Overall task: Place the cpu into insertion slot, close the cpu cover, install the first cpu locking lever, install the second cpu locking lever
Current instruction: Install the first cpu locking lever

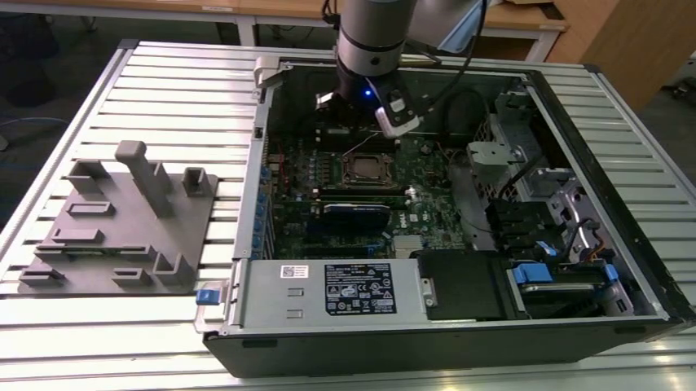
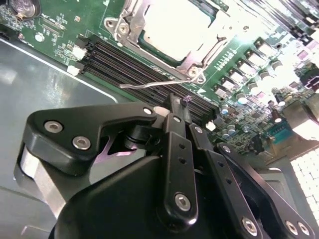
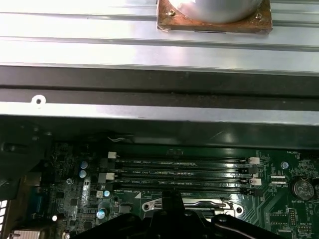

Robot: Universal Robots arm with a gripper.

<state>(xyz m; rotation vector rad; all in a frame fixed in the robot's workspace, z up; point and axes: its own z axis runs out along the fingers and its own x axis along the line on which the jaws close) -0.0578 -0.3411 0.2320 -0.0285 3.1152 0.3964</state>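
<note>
The cpu (image 2: 172, 27) lies in the insertion slot (image 1: 367, 169), its silvery top showing through the window of the cpu cover (image 2: 192, 60), which is folded down flat over it. One thin wire locking lever (image 2: 147, 85) stands raised and free beside the socket, over the memory slots; it shows as a slanted line (image 1: 359, 145) in the exterior view. My gripper (image 2: 174, 105) hangs just above the socket's far side, its black fingers (image 2: 175, 130) pressed together, with the tip right at the lever's free end. I cannot tell whether it touches the lever.
Long black memory slots (image 3: 182, 172) run beside the socket. A black-and-blue module (image 1: 357, 213) and the power supply (image 1: 326, 289) lie nearer the case front, and drive bays (image 1: 544, 232) fill the exterior view's right. A grey fixture plate (image 1: 120, 220) stands on the table. A copper-based heatsink (image 3: 214, 17) sits outside the case.
</note>
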